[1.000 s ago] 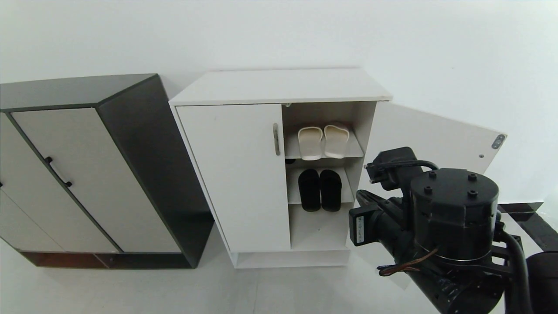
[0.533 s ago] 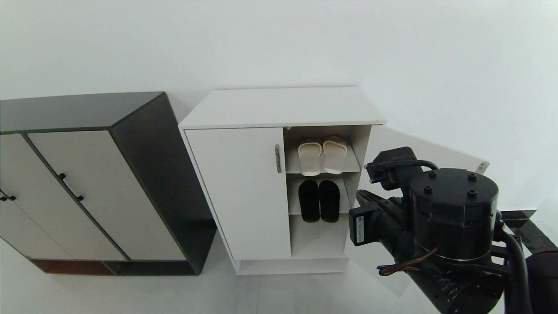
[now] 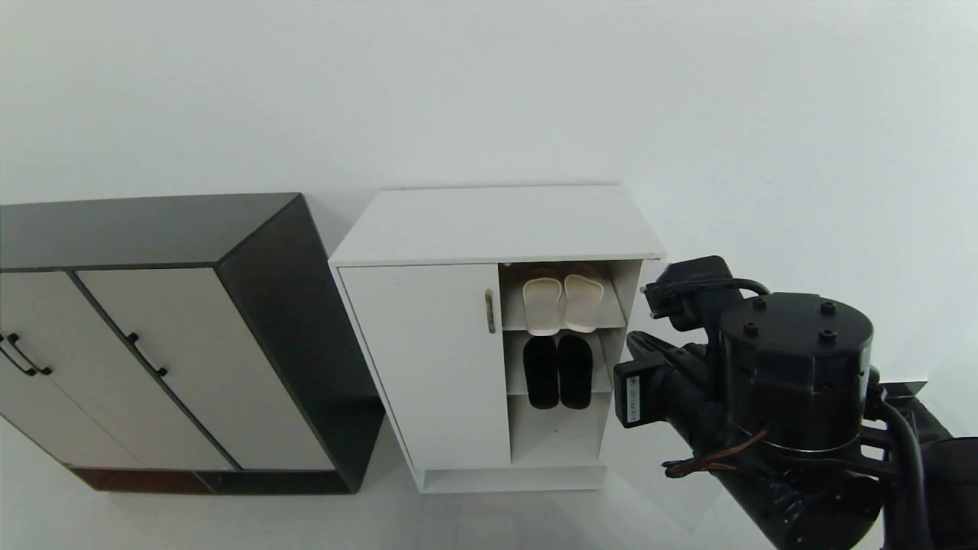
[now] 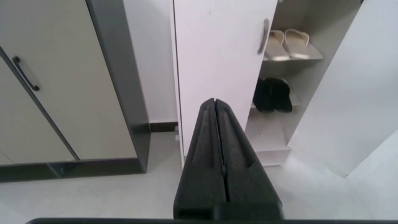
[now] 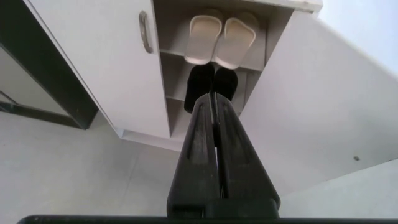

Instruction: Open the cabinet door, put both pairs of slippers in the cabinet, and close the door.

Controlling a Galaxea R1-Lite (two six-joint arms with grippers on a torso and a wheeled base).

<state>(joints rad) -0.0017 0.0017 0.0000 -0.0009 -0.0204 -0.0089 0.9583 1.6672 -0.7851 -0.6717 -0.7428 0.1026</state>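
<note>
- The left pincer [image 4: 215,109] has its fingers pressed together, holding nothing, above the floor [image 4: 124,193] in front of the white cabinet [image 3: 489,229].
- The right pincer [image 5: 213,102] is likewise closed on nothing; in its wrist view it hides the heels of the black slippers [image 3: 558,370].
- The open door [image 5: 311,118] swings out on the cabinet's right; in the head view the right arm covers most of it.
- The cabinet has two doors; the shut door [image 3: 420,359] carries one handle [image 3: 490,311].
- There are two pairs, four slippers: the white slippers [image 3: 563,304] lie on the upper shelf and the black pair on the shelf below.
- One dark cabinet [image 3: 267,305] stands just beside the white one, cut off at the left edge.
</note>
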